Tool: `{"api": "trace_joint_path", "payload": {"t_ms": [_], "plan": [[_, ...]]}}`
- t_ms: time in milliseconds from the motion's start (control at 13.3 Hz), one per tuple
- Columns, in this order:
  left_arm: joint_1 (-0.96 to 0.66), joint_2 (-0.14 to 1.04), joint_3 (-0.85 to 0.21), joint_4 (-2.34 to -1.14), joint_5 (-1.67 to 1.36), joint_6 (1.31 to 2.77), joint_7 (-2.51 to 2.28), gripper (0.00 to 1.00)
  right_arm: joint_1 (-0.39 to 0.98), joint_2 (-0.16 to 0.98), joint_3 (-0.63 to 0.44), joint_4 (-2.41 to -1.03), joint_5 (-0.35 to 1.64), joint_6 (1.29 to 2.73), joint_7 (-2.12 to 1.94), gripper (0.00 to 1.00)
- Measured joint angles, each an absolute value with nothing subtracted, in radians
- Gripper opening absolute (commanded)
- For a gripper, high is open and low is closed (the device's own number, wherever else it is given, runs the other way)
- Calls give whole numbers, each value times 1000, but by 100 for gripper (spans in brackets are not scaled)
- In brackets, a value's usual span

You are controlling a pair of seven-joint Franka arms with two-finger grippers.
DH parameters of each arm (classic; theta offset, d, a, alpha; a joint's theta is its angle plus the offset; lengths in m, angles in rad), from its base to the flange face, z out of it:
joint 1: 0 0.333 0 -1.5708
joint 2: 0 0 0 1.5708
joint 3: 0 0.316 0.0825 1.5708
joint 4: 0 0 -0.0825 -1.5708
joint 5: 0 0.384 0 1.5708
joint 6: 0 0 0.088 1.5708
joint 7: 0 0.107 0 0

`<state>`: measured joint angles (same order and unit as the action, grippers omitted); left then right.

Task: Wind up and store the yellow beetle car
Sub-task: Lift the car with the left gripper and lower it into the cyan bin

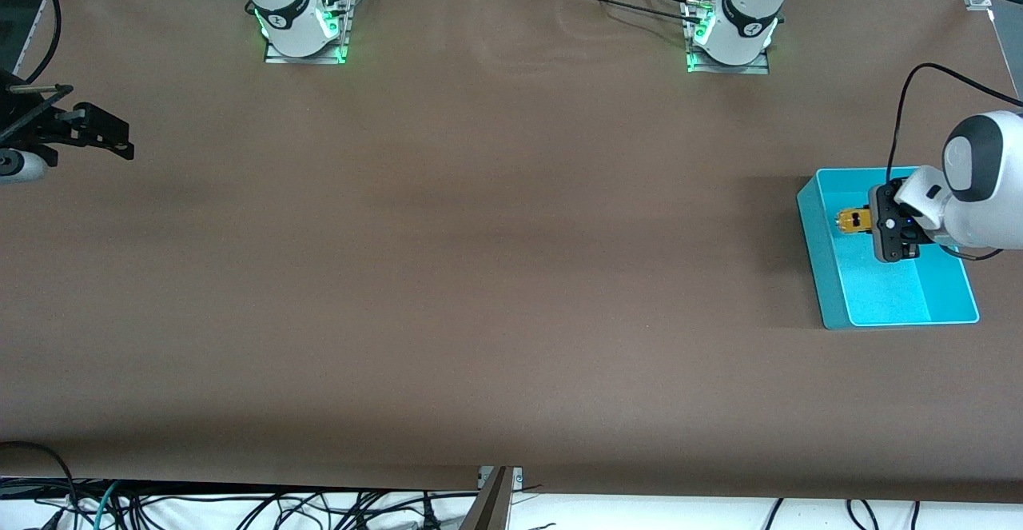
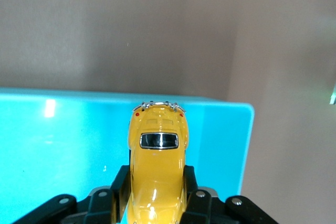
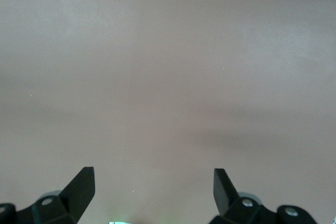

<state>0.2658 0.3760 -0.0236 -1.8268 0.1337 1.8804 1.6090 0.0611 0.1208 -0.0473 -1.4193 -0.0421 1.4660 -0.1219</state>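
One yellow beetle car (image 2: 157, 166) is clamped between the left gripper's (image 1: 863, 222) fingers over the turquoise bin (image 1: 823, 274). The right gripper (image 3: 154, 184) is held wide apart, empty, waiting over the table (image 1: 479, 274).

Bright yellow on the beetle car (image 2: 156, 166), with a dark rear window edged in silver, small red tail lights and a chrome bumper. Plain turquoise over the bin (image 1: 903, 294), paler along its rim. Flat matte brown across the surface (image 1: 479, 274), unpatterned. Black on the left pincer (image 1: 863, 222) and the right pincer (image 3: 154, 184). White arm shells with black joint bands, green glow at both bases.
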Motion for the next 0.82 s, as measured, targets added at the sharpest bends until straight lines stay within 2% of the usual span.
{"api": "trace_joint_path", "payload": {"t_ms": [375, 750, 825], "plan": [[334, 445, -24, -1827, 134, 2011, 1699, 23, 61, 121, -47, -1419, -42, 1466, -122, 100], [387, 532, -25, -1829, 134, 2120, 1741, 31, 61, 121, -47, -1419, -42, 1466, -122, 100], [397, 550, -26, -1829, 134, 2139, 1752, 53, 61, 121, -47, -1419, -42, 1466, -122, 100]]}}
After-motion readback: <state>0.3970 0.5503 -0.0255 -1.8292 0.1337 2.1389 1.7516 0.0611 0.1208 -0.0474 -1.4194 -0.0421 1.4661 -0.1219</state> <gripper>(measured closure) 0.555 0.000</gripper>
